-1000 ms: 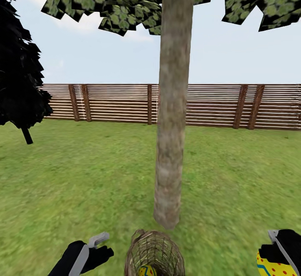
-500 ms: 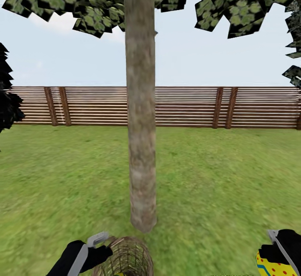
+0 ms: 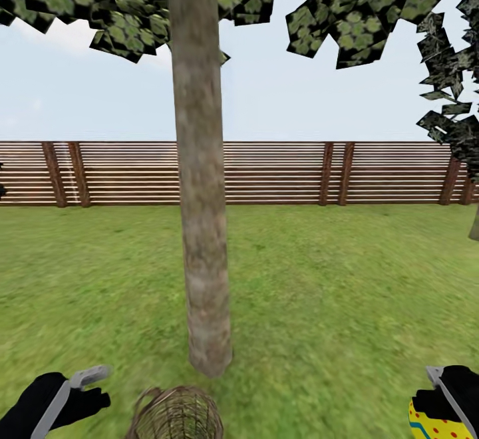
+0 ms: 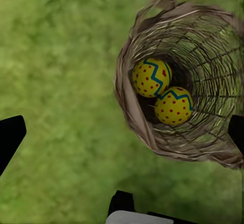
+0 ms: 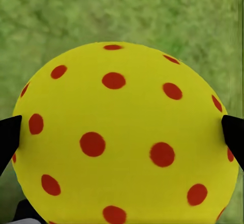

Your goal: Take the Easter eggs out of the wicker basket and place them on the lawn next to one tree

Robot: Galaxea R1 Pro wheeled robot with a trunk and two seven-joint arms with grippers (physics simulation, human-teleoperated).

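Right tool point(image 3: 444, 404) clenched on Easter egg point(image 5: 124, 137), lower right of frame. Left tool point(image 3: 85, 386) released, empty. Two eggs point(image 4: 162, 91) lie in wicker basket point(image 3: 176, 416), bottom centre beside tree point(image 3: 203, 239). Next: lower held egg onto lawn point(image 3: 332, 292) near trunk.

Through the right wrist camera I'm looking at one Easter egg point(image 5: 124, 137), bright yellow with scattered red dots, sitting squarely between the two black fingertips point(image 5: 10, 140) of my right gripper point(image 5: 122, 135). One tip presses each flank of the egg, so the jaws are clamped against it. Behind the egg I can make out blurred green lawn point(image 5: 168, 15) with yellowish mottling. The zigzag band isn't visible from this angle.
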